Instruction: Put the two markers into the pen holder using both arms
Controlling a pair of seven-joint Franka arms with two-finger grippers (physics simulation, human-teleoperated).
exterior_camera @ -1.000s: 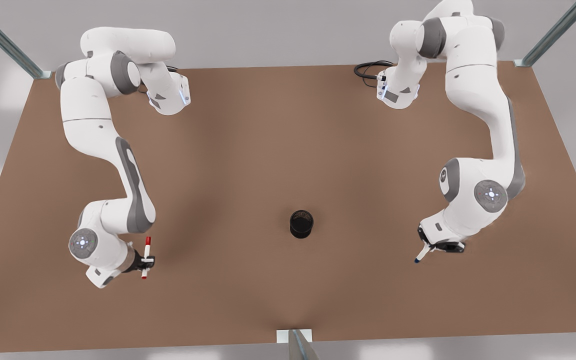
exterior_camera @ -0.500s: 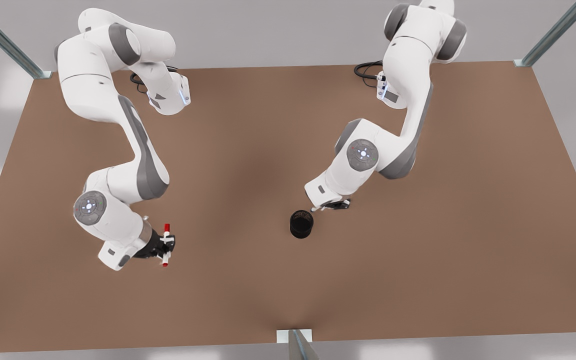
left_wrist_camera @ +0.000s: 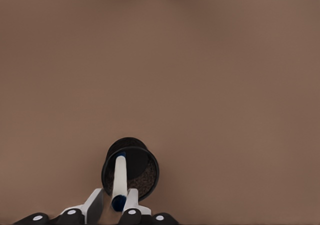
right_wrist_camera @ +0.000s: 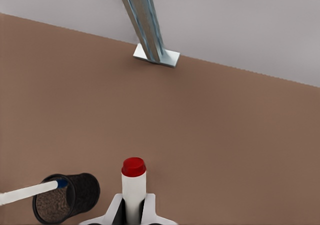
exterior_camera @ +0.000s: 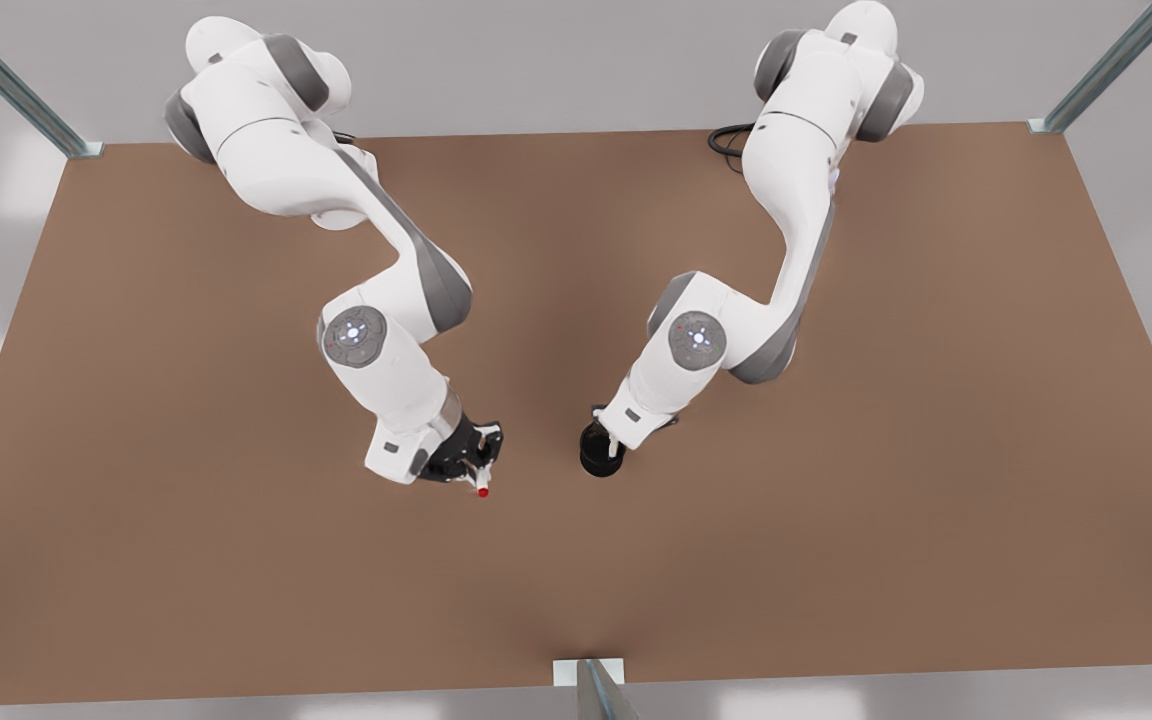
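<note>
Both of my arms have swung inward since half a second ago: my left claw (left_wrist_camera: 116, 211), which was just beside the pen holder (exterior_camera: 599, 462), now sits over its rim, and my right claw (exterior_camera: 472, 462) has crossed from the front view's far left to just short of the holder, at its nine o'clock.

To finish this step well, I judge the blue marker (left_wrist_camera: 119, 181) must stand more upright and centred over the mouth as I let go, so it drops in rather than tipping off the mesh rim.

My left claw has opened around the blue marker's barrel, its far end already reaching over the holder's opening. My right claw grips the red marker (right_wrist_camera: 133, 187) between both fingers, waiting near the holder, above the brown surface (exterior_camera: 836, 520).
</note>
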